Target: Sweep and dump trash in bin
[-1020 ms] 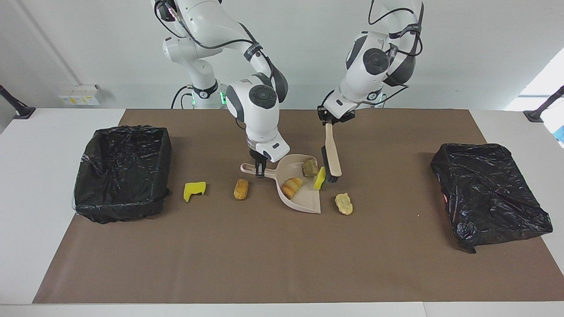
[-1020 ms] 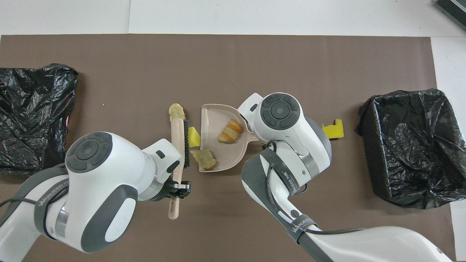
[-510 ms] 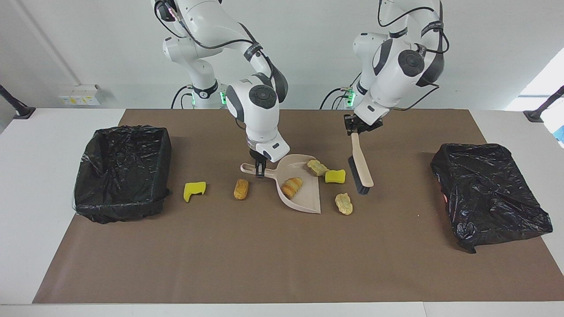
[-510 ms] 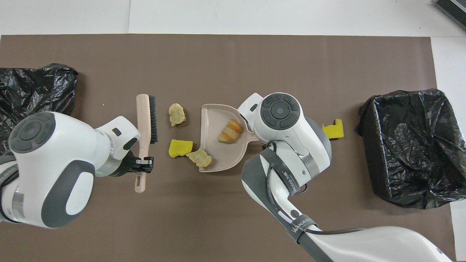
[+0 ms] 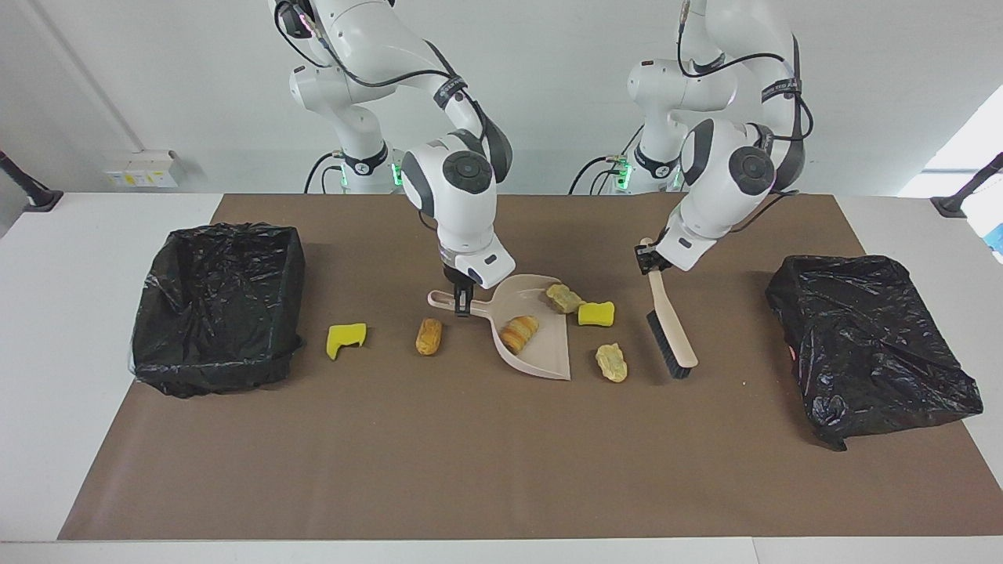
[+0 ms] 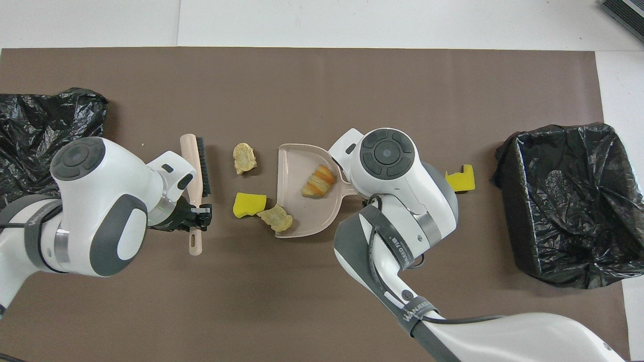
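Facing view: left gripper [image 5: 647, 261], clamped on the brush [image 5: 671, 332], has drawn back from the dustpan [image 5: 541, 356], leaving sponge [image 5: 596, 314] outside; another sweep needed. Right gripper [image 5: 463, 301] grips the dustpan handle.

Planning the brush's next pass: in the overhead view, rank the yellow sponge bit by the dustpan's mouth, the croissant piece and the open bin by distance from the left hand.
1. Yellow sponge bit, on the mat beside the dustpan's mouth.
2. Croissant piece, inside the dustpan.
3. Open bin, at the right arm's end of the table.

The left hand grips the brush.

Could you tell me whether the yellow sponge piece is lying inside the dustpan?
No, the yellow sponge piece lies on the mat just outside the dustpan.
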Tool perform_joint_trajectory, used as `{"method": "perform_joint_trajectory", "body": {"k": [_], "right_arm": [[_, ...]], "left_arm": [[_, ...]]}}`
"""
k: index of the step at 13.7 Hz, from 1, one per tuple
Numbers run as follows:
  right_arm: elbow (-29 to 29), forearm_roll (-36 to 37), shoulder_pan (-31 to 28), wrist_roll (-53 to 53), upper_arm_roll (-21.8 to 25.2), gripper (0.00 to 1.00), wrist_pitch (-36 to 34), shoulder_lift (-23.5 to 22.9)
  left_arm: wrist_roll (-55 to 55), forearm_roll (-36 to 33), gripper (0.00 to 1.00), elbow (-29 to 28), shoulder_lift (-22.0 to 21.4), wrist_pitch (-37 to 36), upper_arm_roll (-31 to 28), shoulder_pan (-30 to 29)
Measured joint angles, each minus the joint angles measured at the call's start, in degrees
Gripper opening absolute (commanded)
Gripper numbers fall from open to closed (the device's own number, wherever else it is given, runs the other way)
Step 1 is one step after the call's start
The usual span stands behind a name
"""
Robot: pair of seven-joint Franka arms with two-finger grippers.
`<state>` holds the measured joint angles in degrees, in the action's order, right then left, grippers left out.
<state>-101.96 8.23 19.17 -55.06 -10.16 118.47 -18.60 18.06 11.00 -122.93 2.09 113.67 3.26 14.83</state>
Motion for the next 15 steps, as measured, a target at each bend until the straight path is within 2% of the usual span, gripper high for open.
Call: {"method": "perform_joint_trajectory", "body": {"k": [5,9,15], "right_arm": [[0.0,0.0,0.0,0.0,0.0,0.0,0.0,0.0],[-0.1,0.0,0.0,0.0,0.0,0.0,0.0,0.0],[-0.1,0.0,0.0,0.1,0.0,0.0,0.0,0.0]], "left_arm": [[6.7,4.0,0.0,-3.1,0.6,8.0,0.4,8.3],[9.7,6.7,0.0,-3.2,0.9,10.0,0.6,15.1],[10.3,6.9,0.0,-1.3,0.7,7.9,1.2,16.3]]}}
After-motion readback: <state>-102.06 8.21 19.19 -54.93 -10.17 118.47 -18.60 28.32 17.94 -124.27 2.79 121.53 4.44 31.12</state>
